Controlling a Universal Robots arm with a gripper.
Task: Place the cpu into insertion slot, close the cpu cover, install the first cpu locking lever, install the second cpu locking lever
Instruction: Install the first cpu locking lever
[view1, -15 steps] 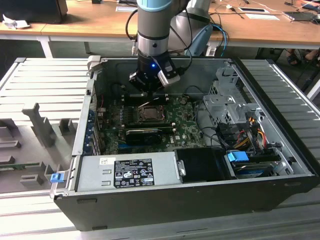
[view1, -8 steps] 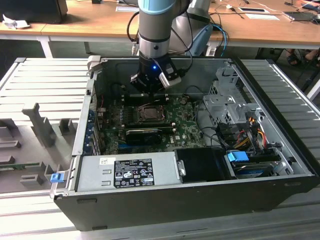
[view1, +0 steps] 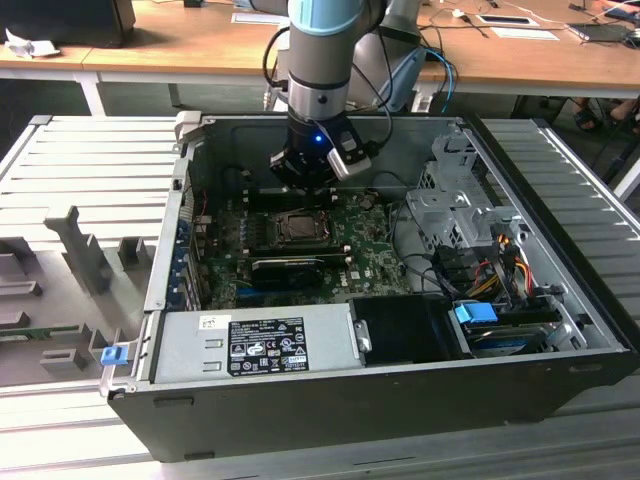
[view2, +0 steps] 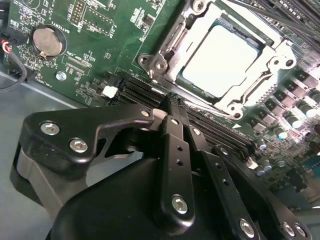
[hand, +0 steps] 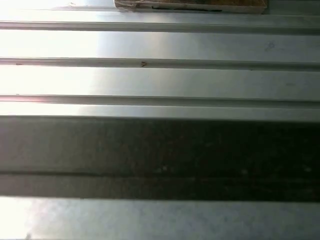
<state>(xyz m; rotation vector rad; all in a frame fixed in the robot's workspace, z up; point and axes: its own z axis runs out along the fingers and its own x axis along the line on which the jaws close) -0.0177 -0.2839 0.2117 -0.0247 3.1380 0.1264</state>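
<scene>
Hiding slot edge: cpu cover

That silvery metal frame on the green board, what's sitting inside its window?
Through the cpu cover window shows the cpu, its pale metal top lying flat in the insertion slot. The frame hides the chip's edges, and the slot's contacts beneath cannot be seen.

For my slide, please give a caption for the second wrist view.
Shut gripper near the insertion slot, cpu seated under the cpu cover.
</scene>
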